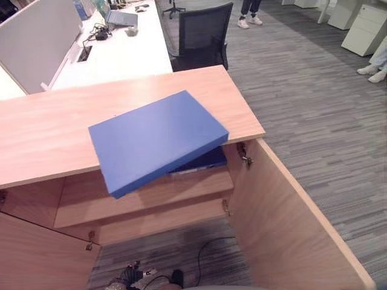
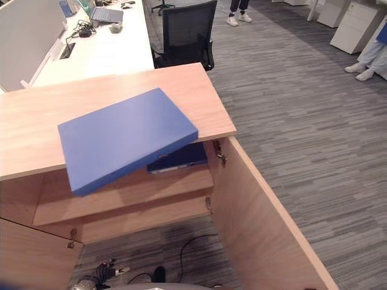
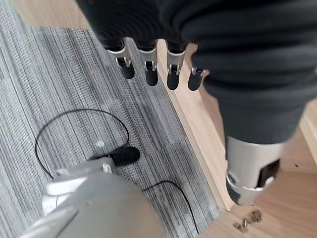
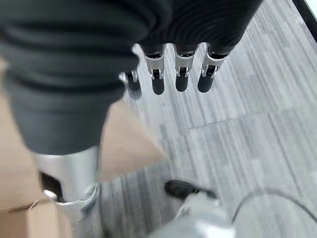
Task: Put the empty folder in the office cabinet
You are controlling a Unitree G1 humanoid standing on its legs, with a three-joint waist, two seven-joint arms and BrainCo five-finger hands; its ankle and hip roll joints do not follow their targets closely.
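No writing can be made out on the flat, rectangular blue folder (image 1: 158, 140), and its cover is seen to be plain.

The folder is laid on the front edge of the light wooden cabinet top (image 1: 54, 130), with its near part overhanging the open compartment. Its long axis is turned at a slant to that edge, from the near left corner to the far right corner, and the far end is level with the near one. A second dark blue folder (image 1: 202, 162) is partly covered beneath its right end, lying on the wooden shelf (image 1: 151, 192) inside the cabinet. The right-hand wooden cabinet door (image 1: 290, 223) is swung wide open towards the camera, and the left door (image 1: 36, 254) is open as well.

The left hand (image 3: 148, 67) is seen in its own wrist view, hanging with its fingers (image 3: 172, 74) straight and relaxed and pointed down at the grey striped carpet (image 3: 64, 99); nothing is held in it. A wooden door edge (image 3: 198, 129) is passed just beside its fingertips. The right hand (image 4: 181, 69) is held the same way in its wrist view, fingers straight and empty above the carpet, with a wooden panel corner (image 4: 133, 148) just beside them. Both hands are kept well below the folder.

A black mesh office chair (image 1: 202, 36) and a white desk (image 1: 121, 54) are seen beyond the cabinet.
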